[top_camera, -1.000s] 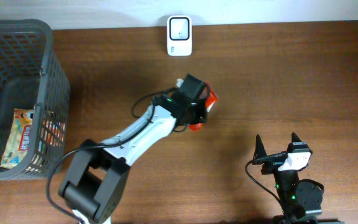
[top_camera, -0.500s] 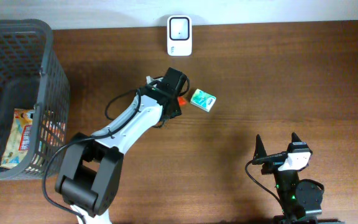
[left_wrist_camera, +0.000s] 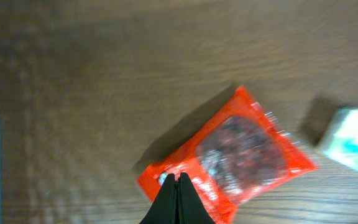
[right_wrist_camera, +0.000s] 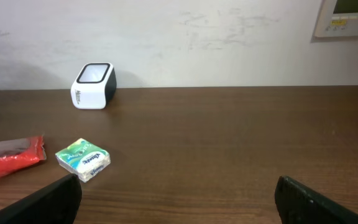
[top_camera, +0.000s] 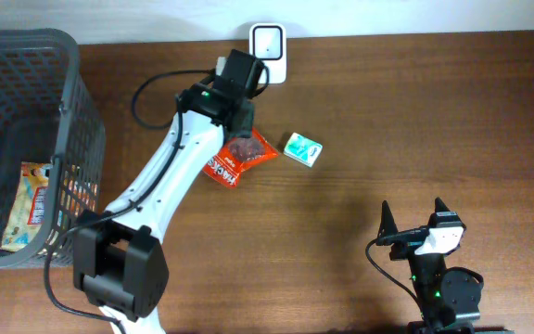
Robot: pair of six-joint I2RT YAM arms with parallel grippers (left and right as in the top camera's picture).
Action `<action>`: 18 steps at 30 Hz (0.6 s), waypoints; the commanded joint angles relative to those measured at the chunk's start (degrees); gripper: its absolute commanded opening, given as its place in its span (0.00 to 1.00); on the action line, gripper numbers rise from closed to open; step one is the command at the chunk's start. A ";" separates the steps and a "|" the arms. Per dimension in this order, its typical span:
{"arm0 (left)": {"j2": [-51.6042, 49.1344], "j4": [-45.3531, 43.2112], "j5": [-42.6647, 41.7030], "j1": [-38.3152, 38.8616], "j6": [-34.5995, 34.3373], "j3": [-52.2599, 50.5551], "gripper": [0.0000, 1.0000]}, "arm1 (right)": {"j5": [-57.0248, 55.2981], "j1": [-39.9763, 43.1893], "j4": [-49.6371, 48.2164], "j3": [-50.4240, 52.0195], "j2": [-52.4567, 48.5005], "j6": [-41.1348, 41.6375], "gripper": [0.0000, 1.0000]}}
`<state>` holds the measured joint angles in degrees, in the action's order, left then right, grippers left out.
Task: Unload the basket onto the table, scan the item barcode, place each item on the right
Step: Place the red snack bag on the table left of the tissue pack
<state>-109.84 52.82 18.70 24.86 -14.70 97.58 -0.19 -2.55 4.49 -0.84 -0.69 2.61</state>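
Over the brown table (top_camera: 434, 111), the overhead view shows a red snack packet (top_camera: 239, 158) lying flat just below the white scanner (top_camera: 268, 40); its white lettering is too small to read. A green-and-white tissue pack (top_camera: 302, 149) lies just to its right, apart from it. A dark mesh basket (top_camera: 72, 139) at the left edge holds a wrapped snack (top_camera: 33, 199) whose print cannot be made out. The left gripper (top_camera: 239, 116) hangs above the packet's upper end, close to the scanner, its jaws pinched together on nothing. The right gripper (top_camera: 413, 221) sits at the near edge, spread wide and empty. A second ago the left gripper carried the packet further right and lower, near mid-table; now the packet lies released, nearer the scanner. The tissue pack lies where it did half a second ago, and the right arm has not moved. From the left wrist, the view is blurred: the closed fingertips (left_wrist_camera: 179, 186) overlap the packet's label end, though whether they touch it cannot be told. From the right wrist, the tissue pack bears blue script that seems to read Kleenex, and a wall panel (right_wrist_camera: 348, 15) at the top right carries print too small to read.
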 commanded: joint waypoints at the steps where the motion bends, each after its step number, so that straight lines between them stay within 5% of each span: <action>1: -3.69 0.55 -6.91 -1.42 1.29 -4.07 0.00 | -0.50 0.33 0.13 0.52 0.33 0.00 0.98; 5: -10.40 1.11 -8.94 -1.31 -2.67 -6.21 0.00 | -0.50 0.33 0.15 0.52 0.33 0.00 0.98; 14: -13.68 1.29 -34.58 0.83 -2.60 -5.40 0.00 | -0.50 0.33 0.15 0.52 0.33 0.00 0.98; 18: -13.55 3.58 -36.09 0.79 -2.36 0.83 0.00 | -0.52 0.33 0.15 0.52 0.33 0.00 0.98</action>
<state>-122.50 55.13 -13.85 25.76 -16.75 92.84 -0.21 -2.55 4.49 -0.84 -0.69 2.61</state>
